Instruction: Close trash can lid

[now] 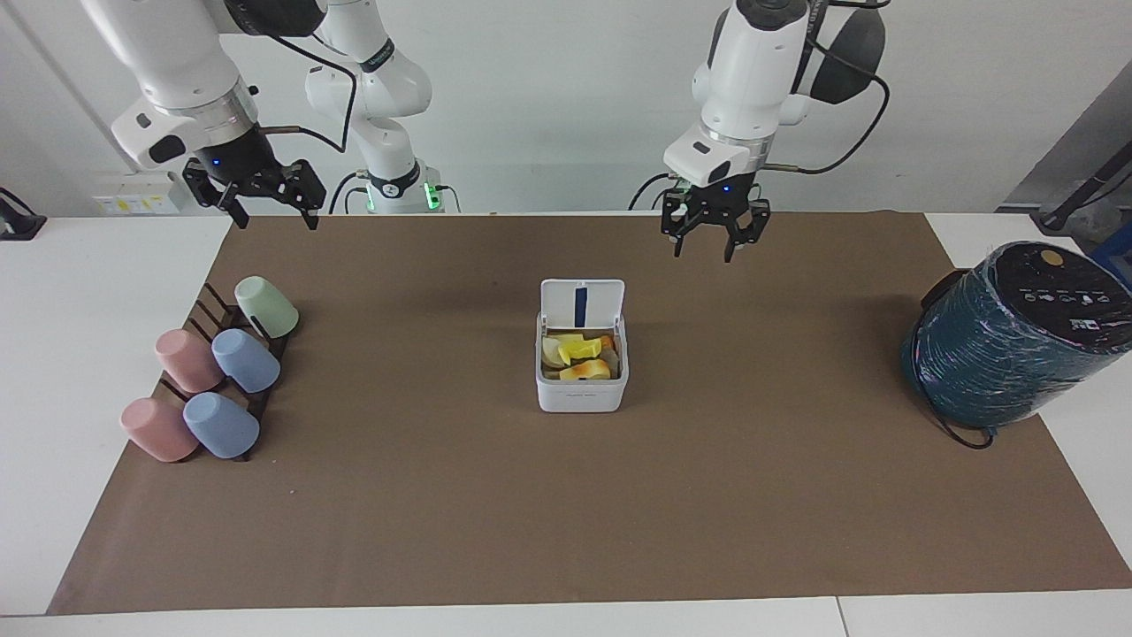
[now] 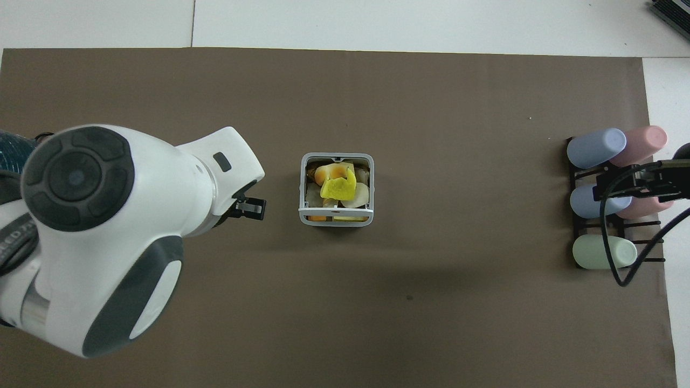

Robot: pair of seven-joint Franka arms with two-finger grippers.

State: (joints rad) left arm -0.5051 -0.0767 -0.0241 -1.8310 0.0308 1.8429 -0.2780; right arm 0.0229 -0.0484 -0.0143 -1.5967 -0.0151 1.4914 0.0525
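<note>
2 end effectors up, nothing held. Going across the facing view: right end effector waits over the mat edge near the cups, fingers apart. Trash can sits mid-tabletop, lid upright, scraps showing. Left end effector, fingers apart, hangs toward the left arm's end of it, no contact. Closing hasn't begun; approach + push down remain.

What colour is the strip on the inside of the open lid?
Dark blue, a short vertical strip on the white lid; the facing view shows it best.
</note>
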